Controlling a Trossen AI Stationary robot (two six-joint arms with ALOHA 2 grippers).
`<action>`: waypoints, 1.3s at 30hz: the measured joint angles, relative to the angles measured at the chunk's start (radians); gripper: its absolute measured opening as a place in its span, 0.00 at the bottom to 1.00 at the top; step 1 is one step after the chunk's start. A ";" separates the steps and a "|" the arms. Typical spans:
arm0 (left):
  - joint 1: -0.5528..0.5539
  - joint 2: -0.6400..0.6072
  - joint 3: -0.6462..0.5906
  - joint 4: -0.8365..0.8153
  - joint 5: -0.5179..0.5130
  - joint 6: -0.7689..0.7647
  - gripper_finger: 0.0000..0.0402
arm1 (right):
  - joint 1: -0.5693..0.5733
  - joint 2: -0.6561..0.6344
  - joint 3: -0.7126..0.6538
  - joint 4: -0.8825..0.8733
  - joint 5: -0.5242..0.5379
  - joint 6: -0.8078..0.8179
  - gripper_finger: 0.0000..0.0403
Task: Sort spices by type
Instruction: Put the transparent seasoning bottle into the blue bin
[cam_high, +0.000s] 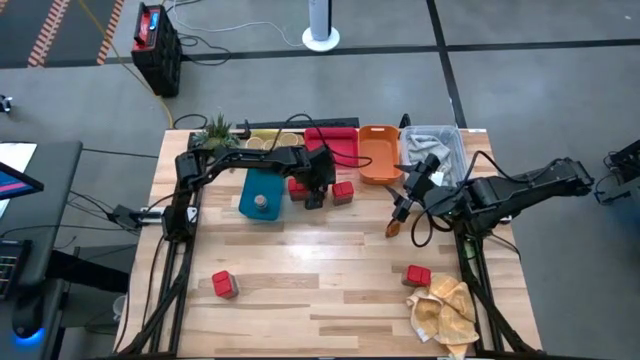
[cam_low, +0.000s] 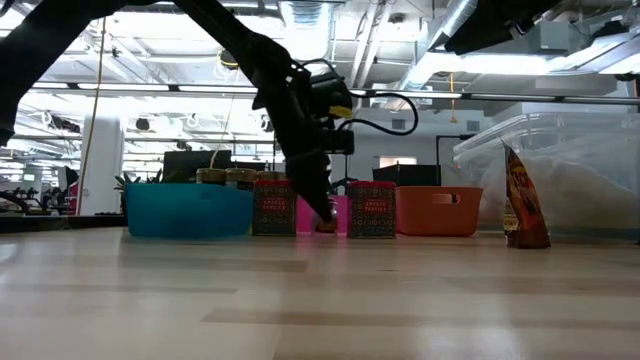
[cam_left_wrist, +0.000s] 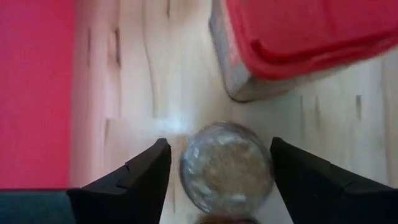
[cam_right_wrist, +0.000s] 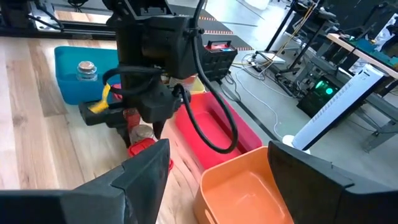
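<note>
Grey-brown, round and glass-sided, a small spice jar (cam_left_wrist: 227, 167) stands on the pale wooden table (cam_high: 330, 270) between the spread fingers of the left gripper (cam_high: 315, 195), jaws apart, not touching it. A red cube-like spice box (cam_left_wrist: 298, 43) sits at its 1 o'clock. In the high view the gripper hovers at 3 o'clock of the teal rectangular tray (cam_high: 262, 195). The right gripper (cam_high: 398, 213), jaws apart, hangs beside a thin brown packet (cam_high: 392, 229). Two further red boxes (cam_high: 225, 285) lie near the front edge

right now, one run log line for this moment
left gripper: open, straddling small round jar | right gripper: open, beside brown packet
</note>
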 joint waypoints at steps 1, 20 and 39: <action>0.000 0.001 0.000 -0.007 -0.004 0.000 0.62 | 0.000 0.000 0.000 -0.001 0.000 0.000 0.75; -0.010 -0.158 0.000 -0.097 -0.036 0.013 0.45 | -0.001 0.000 -0.001 -0.004 0.001 0.000 0.75; -0.022 -0.684 -0.462 -0.162 -0.170 -0.238 0.45 | 0.032 0.001 -0.001 0.009 0.001 0.020 0.75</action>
